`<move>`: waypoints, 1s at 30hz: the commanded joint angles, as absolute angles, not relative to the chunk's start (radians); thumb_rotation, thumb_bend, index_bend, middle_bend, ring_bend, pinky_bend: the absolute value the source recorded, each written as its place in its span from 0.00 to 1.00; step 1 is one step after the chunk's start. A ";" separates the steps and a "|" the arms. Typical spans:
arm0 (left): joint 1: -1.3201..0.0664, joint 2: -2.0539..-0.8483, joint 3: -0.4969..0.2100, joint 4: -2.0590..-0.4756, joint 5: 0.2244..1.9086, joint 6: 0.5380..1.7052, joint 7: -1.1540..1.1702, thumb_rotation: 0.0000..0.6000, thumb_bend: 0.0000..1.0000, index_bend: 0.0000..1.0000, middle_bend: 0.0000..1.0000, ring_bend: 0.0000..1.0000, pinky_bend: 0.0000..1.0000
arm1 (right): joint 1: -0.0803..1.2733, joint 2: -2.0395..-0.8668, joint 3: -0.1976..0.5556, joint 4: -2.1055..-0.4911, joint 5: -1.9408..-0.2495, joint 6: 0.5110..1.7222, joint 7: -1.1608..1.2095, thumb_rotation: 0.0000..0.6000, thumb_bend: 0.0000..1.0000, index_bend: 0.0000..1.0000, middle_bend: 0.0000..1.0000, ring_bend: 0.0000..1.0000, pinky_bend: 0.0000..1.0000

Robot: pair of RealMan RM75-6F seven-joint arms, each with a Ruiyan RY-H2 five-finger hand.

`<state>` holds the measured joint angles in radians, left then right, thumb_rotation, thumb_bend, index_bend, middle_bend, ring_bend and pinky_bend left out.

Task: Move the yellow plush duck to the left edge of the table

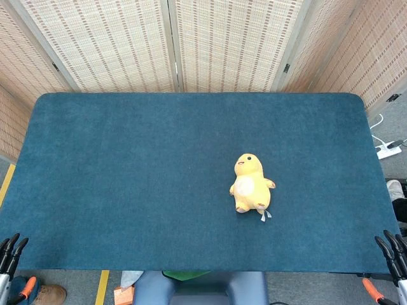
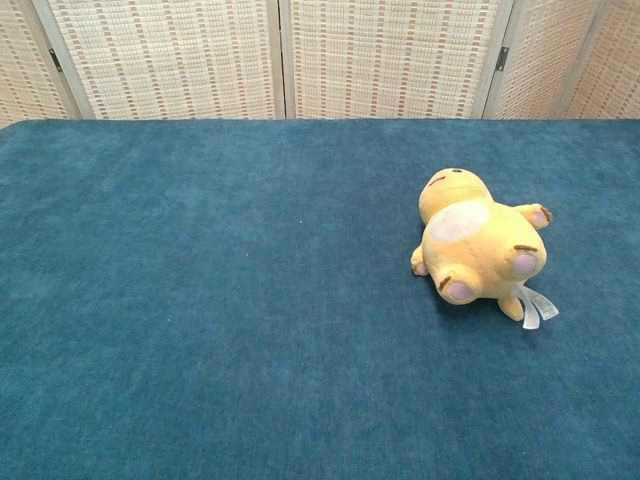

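My left hand point(image 1: 11, 253): it sits at the near-left corner of the head view, higher than the tabletop and off its surface. Dark fingers, an orange-tipped thumb and part of the white hand show. They hold nothing that I can see, and the hand is open.
My right hand point(image 1: 393, 253): it mirrors the left at the near-right corner, also off the tabletop. Fingers, thumb and part of the hand are visible, nothing is in them, and it is open too.
Tabletop point(image 1: 114, 190): a blue cloth surface runs from the near edge to the screens behind it. The chest view shows neither hand over it.
Yellow plush duck point(image 1: 252, 185): it lies on its back on the tabletop, right of centre, with its head toward the far side and its feet toward me. A white label sticks out by its near foot. Nothing touches it.
Left edge of the tabletop point(image 1: 25, 171): this is the destination. It is well apart from the duck, with bare cloth between them.
Progress: I judge the task as not yet begun. No grasp is made and the duck is on the wrong half.
Remaining: reach over the tabletop, take hold of the duck, carry it across to the left edge, and let go there.
Woven screens point(image 1: 229, 44): these stand behind the far edge and play no part.
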<state>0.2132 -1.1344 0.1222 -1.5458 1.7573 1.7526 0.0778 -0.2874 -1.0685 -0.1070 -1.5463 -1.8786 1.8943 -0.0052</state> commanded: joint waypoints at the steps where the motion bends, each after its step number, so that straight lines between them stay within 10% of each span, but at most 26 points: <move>1: 0.212 -1.135 0.122 -1.548 1.757 1.751 0.081 1.00 0.33 0.00 0.00 0.03 0.15 | -0.281 -1.068 -0.106 -1.551 -1.872 1.879 -0.011 1.00 0.18 0.00 0.00 0.00 0.00; 19: 0.166 -1.126 0.089 -1.579 1.668 1.649 0.089 1.00 0.33 0.00 0.00 0.03 0.15 | 0.264 -1.209 0.108 -1.683 -1.642 1.107 -0.115 1.00 0.17 0.00 0.00 0.00 0.00; 30: 0.153 -1.114 0.075 -1.572 1.628 1.629 0.036 1.00 0.33 0.00 0.00 0.03 0.15 | 0.462 -1.446 0.179 -1.535 -1.437 0.891 -0.243 1.00 0.16 0.00 0.00 0.00 0.00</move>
